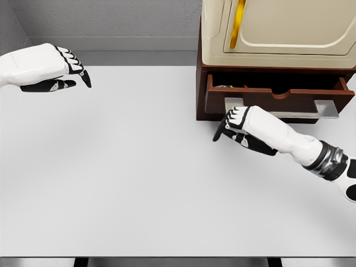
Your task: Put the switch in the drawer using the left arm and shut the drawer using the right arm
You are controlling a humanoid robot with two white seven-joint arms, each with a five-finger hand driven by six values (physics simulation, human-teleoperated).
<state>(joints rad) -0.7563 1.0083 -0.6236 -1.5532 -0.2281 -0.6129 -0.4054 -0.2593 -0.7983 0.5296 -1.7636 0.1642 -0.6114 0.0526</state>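
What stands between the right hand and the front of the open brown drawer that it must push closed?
Nothing visible. The right hand lies just before the brown wooden drawer, near the left end of its silver metal handle bar. Only bare white table surrounds it.

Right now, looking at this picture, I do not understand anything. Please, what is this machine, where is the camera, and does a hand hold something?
This is a simulated humanoid robot with two white arms, seen from a camera on its head, looking down. The left hand hangs at the upper left above the pale table, fingers relaxed, holding nothing. The right hand is just in front of the drawer, near its metal handle; I cannot tell if it touches. It also holds nothing. The drawer is open, in a brown cabinet under a cream appliance. Something small lies inside the drawer, too dark to name.
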